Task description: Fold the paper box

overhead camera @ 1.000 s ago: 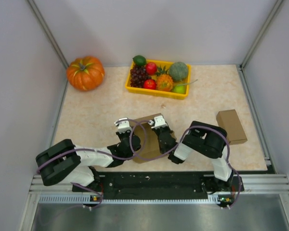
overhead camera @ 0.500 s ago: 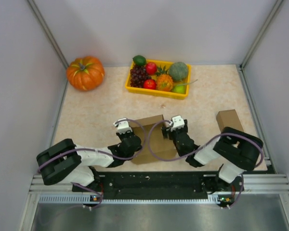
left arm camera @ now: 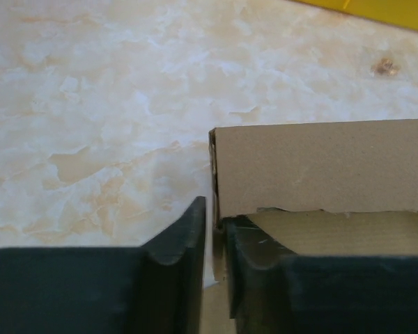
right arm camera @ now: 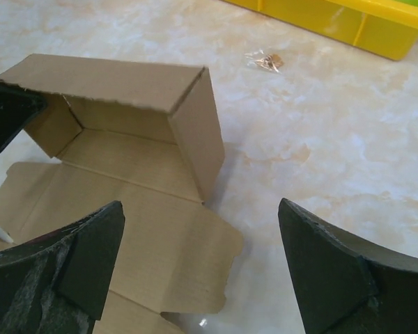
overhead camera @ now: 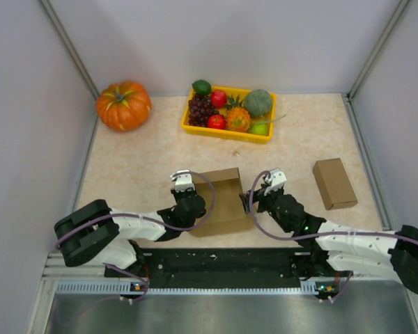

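The brown paper box (overhead camera: 219,198) sits open-topped near the table's front, its walls upright and its flaps spread flat on the near side. In the left wrist view my left gripper (left arm camera: 214,212) straddles the box's (left arm camera: 320,167) left wall. The jaws stand slightly apart, and a sliver of table shows between the outer finger and the card. From above, the left gripper (overhead camera: 195,210) is at the box's left side. My right gripper (overhead camera: 253,200) stands wide open and empty at the box's right side. In the right wrist view this gripper (right arm camera: 200,204) hovers over a flat flap of the box (right arm camera: 125,139).
A second, closed brown box (overhead camera: 334,183) lies at the right. A yellow tray (overhead camera: 226,129) of toy fruit stands at the back, and a pumpkin (overhead camera: 123,105) at the back left. A small wrapper scrap (right arm camera: 268,61) lies on the table beyond the box.
My right gripper has let go and opened wide, and its arm has swung out to the right of the box. The left jaws have loosened on the left wall.
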{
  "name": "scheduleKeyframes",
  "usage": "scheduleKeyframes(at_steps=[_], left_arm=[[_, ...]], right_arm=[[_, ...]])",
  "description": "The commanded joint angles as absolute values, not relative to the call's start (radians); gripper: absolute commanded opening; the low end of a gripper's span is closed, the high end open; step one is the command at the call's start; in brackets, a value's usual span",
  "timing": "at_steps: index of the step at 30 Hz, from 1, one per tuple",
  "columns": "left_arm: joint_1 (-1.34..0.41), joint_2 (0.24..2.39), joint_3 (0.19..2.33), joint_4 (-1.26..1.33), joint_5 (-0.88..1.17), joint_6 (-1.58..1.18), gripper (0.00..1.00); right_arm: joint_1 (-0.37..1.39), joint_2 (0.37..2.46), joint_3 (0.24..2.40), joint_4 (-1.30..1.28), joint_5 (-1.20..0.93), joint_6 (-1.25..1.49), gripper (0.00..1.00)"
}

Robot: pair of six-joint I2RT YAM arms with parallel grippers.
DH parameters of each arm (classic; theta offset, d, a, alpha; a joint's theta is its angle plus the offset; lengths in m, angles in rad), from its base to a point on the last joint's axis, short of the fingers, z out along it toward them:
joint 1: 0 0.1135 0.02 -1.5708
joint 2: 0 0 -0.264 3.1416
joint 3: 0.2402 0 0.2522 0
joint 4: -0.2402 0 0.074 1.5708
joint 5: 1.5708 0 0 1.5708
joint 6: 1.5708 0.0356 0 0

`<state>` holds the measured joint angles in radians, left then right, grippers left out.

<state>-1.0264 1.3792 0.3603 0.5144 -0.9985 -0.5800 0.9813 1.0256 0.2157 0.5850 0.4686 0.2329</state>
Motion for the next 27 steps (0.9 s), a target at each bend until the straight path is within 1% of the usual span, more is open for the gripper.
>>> scheduleKeyframes(at_steps=[1,2,3,4,5,6,7,8,9,10,12,13,14,15,16,17,19,20,22,23,24,25,26,27], left_arm=[[-1.026,1.344,0.373,0.476,-0.934,-0.516,0.31],[-1.026,1.329,0.368,0.472,-0.914,-0.512,0.44],[-1.026,1.312,0.364,0.463,-0.881,-0.509,0.51],[-1.026,1.271,0.365,0.436,-0.856,-0.526,0.57],[-1.026,1.246,0.368,0.402,-0.836,-0.540,0.61],[-1.026,1.218,0.383,0.308,-0.789,-0.555,0.73],[-1.025,1.153,0.390,0.260,-0.766,-0.584,0.78],[-1.025,1.117,0.397,0.212,-0.732,-0.598,0.81],[-1.025,1.080,0.414,0.099,-0.692,-0.613,0.82],[-1.025,0.996,0.422,0.051,-0.605,-0.644,0.83],[-1.023,0.904,0.440,-0.071,-0.502,-0.678,0.81],[-1.022,0.802,0.446,-0.145,-0.385,-0.666,0.78],[-1.020,0.749,0.451,-0.170,-0.332,-0.657,0.76],[-1.019,0.700,0.453,-0.176,-0.278,-0.637,0.76],[-1.017,0.627,0.454,-0.164,-0.135,-0.567,0.76],[-1.017,0.603,0.463,-0.173,-0.088,-0.537,0.76],[-1.017,0.589,0.508,-0.195,-0.013,-0.464,0.76],[-1.017,0.597,0.518,-0.190,0.068,-0.434,0.76],[-1.017,0.659,0.560,-0.189,0.121,-0.344,0.75],[-1.017,0.691,0.580,-0.207,0.153,-0.315,0.74],[-1.017,0.727,0.624,-0.219,0.205,-0.287,0.73],[-1.019,0.808,0.649,-0.228,0.245,-0.214,0.71],[-1.019,0.851,0.676,-0.248,0.282,-0.181,0.69],[-1.022,0.894,0.717,-0.276,0.316,-0.154,0.68]], right_arm=[[0.885,0.873,0.288,0.200,0.341,0.380,0.92],[0.853,0.849,0.335,0.142,0.265,0.408,0.93],[0.821,0.848,0.363,0.012,0.203,0.455,0.93],[0.723,0.856,0.394,-0.064,0.133,0.471,0.94],[0.682,0.892,0.464,-0.156,0.006,0.497,0.94],[0.642,0.913,0.489,-0.267,-0.058,0.503,0.94],[0.603,0.926,0.505,-0.309,-0.110,0.508,0.95],[0.592,0.942,0.515,-0.337,-0.189,0.527,0.95],[0.588,0.957,0.512,-0.356,-0.228,0.540,0.95],[0.581,0.965,0.493,-0.351,-0.263,0.557,0.96],[0.572,0.989,0.457,-0.325,-0.354,0.638,0.96],[0.574,0.995,0.405,-0.267,-0.383,0.673,0.94],[0.571,0.997,0.370,-0.218,-0.444,0.754,0.90],[0.574,0.996,0.338,-0.177,-0.463,0.793,0.89],[0.575,0.979,0.272,-0.084,-0.471,0.826,0.88],[0.578,0.973,0.247,-0.037,-0.462,0.881,0.84],[0.580,1.001,0.212,0.059,-0.471,0.925,0.80],[0.581,1.023,0.209,0.107,-0.466,0.955,0.75],[0.603,1.070,0.178,0.211,-0.453,1.014,0.68],[0.606,1.127,0.175,0.306,-0.462,1.078,0.55],[0.620,1.158,0.173,0.333,-0.465,1.104,0.45],[0.624,1.179,0.175,0.351,-0.466,1.126,0.36],[0.624,1.201,0.175,0.362,-0.471,1.156,0.21],[0.626,1.197,0.176,0.347,-0.466,1.170,0.13]])
